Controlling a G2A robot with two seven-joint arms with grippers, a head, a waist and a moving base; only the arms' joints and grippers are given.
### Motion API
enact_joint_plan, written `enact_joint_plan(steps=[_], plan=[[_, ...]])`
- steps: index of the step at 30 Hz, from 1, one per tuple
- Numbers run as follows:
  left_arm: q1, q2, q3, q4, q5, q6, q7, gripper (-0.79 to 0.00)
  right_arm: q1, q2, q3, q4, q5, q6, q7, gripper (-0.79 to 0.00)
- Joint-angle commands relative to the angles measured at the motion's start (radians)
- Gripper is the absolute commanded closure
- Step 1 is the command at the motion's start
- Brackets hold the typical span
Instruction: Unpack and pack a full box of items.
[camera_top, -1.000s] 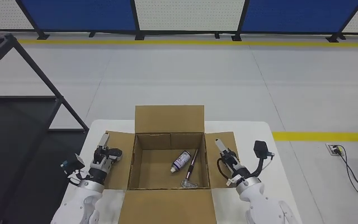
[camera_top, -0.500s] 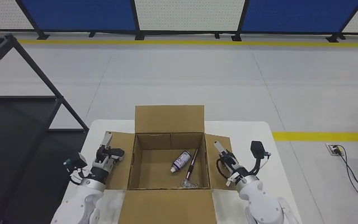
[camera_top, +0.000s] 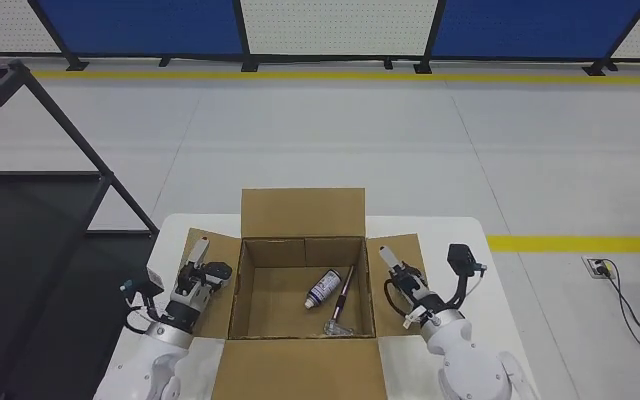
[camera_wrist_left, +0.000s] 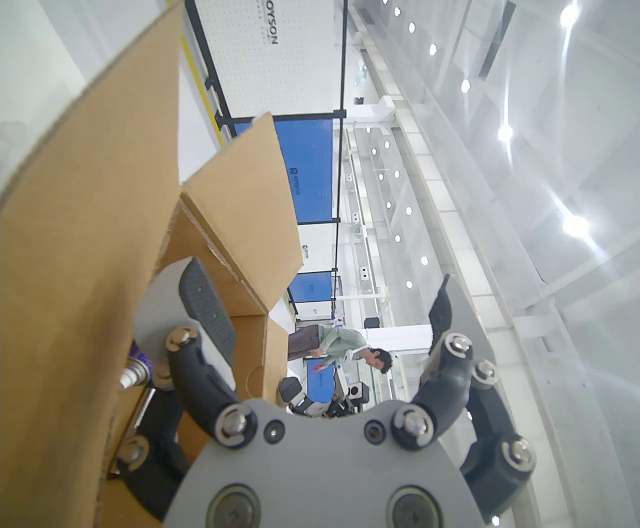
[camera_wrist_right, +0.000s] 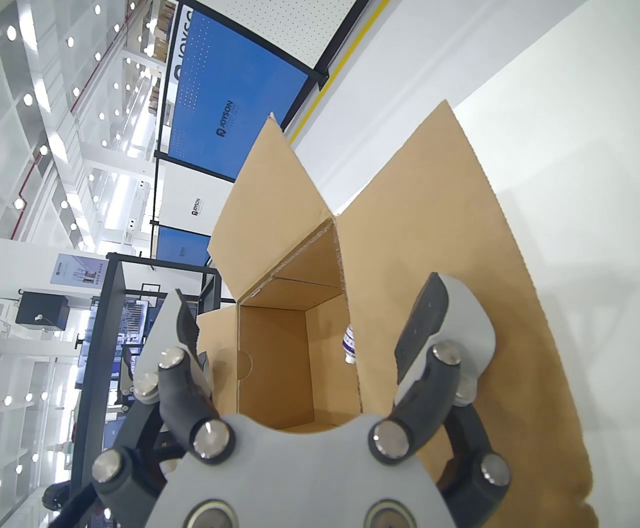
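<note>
An open cardboard box stands mid-table with all flaps folded out. On its floor lie a white bottle with a purple label, a thin dark pen-like stick and a small grey item. My left gripper hovers over the box's left flap, open and empty. In the left wrist view that gripper faces along the flap, with the bottle just past one finger. My right gripper is above the right flap, open and empty. In the right wrist view it looks into the box, the bottle peeking past the wall.
The white table has bare strips on either side of the box flaps. A black metal rack stands off the table's left side. The near flap covers the table's front edge.
My left gripper has shifted right, closer over the left flap. My right gripper has edged slightly left toward the box wall. The items in the box have stayed put.
</note>
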Motion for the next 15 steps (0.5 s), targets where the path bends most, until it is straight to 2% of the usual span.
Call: enact_joint_plan(steps=[1,8,15], plan=[[0.013,0.001,-0.009,-0.027,-0.004,-0.019,-0.023,-0.785,0.008,0.000,-0.022,-0.028,-0.024,0.009,0.015,-0.785],[0.045,0.005,-0.047,-0.095,-0.032,-0.073,-0.091,-0.785,0.078,-0.007,-0.158,-0.094,-0.168,0.082,0.072,-0.785],[0.094,0.010,-0.153,-0.116,-0.129,-0.136,-0.146,-0.785,0.247,-0.042,-0.318,-0.003,-0.233,0.244,0.109,-0.785]])
